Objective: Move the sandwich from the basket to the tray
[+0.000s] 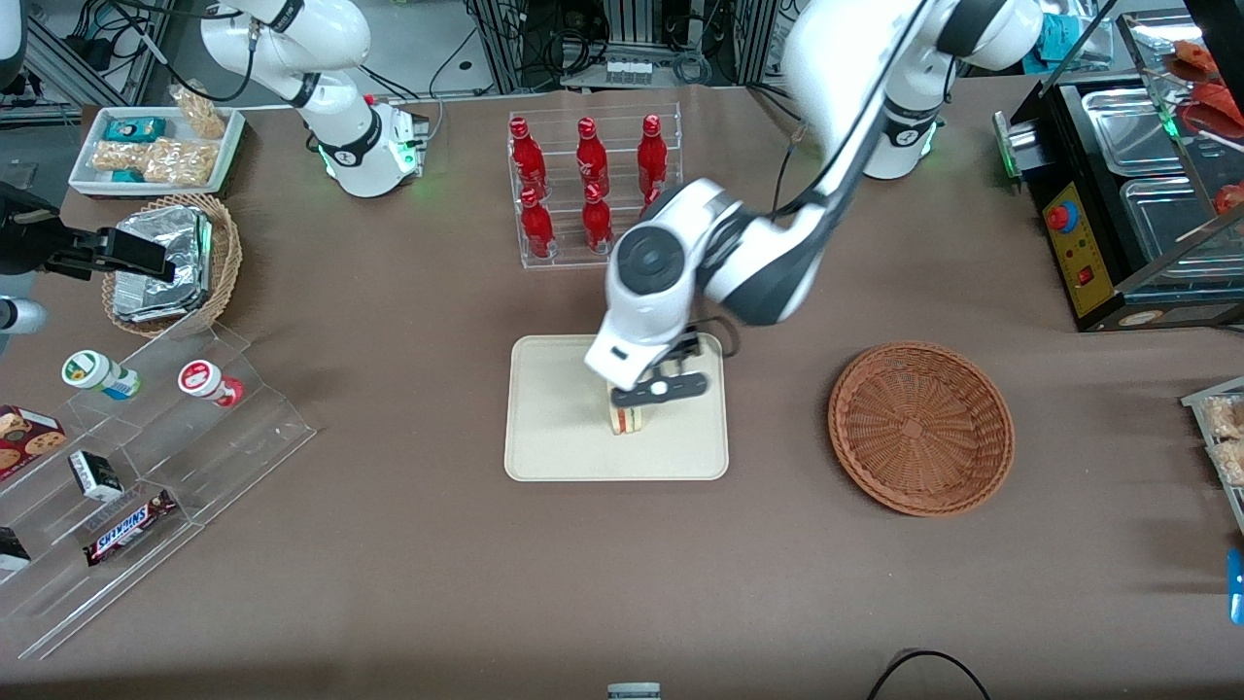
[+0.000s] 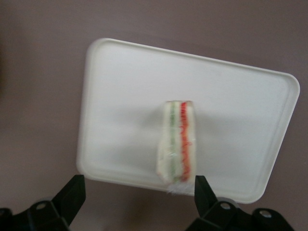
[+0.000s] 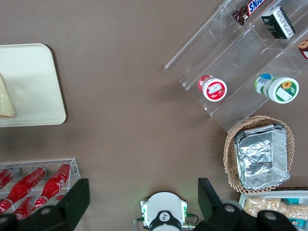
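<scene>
The sandwich (image 1: 628, 419), a white wedge with red and green layers, stands on the beige tray (image 1: 554, 428). My left gripper (image 1: 649, 396) hovers well above it, open. In the left wrist view the sandwich (image 2: 177, 142) rests on the tray (image 2: 125, 86), and my gripper (image 2: 137, 193) is spread wide, with one black finger (image 2: 203, 190) appearing close beside the sandwich's end and the other well apart. The reddish-brown wicker basket (image 1: 920, 428) sits beside the tray toward the working arm's end and holds nothing. The sandwich also shows in the right wrist view (image 3: 6, 103).
A clear rack of red bottles (image 1: 591, 185) stands farther from the front camera than the tray. A tan basket with foil packets (image 1: 175, 262), a white snack tray (image 1: 155, 146) and a clear stepped stand (image 1: 146, 467) lie toward the parked arm's end. A black food warmer (image 1: 1127, 194) stands at the working arm's end.
</scene>
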Controlling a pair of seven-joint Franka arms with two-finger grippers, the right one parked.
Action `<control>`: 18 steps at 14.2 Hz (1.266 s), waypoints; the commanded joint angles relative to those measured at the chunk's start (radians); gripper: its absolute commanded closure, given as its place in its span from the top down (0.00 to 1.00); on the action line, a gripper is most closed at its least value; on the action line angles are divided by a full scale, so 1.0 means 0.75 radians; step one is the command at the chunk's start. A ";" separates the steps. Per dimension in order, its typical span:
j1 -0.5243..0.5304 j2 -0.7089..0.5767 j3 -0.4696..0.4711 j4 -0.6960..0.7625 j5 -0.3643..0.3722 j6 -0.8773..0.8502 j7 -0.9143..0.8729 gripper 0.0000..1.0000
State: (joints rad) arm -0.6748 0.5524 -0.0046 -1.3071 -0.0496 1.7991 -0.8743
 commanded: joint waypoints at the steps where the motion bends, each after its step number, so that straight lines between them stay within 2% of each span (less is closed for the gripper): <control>1: 0.163 -0.227 -0.006 -0.067 0.013 -0.289 0.152 1.00; 4: 0.400 -0.382 -0.006 -0.067 0.019 -0.586 0.453 1.00; 7: 0.619 -0.472 -0.004 -0.065 0.054 -0.715 0.733 1.00; 9: 0.654 -0.501 -0.002 -0.067 0.123 -0.772 0.787 1.00; 18: 0.758 -0.687 -0.008 -0.227 0.132 -0.775 0.848 1.00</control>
State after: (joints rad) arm -0.1402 0.1155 0.0041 -1.4061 0.0317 1.2185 -0.2770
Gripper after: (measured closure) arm 0.000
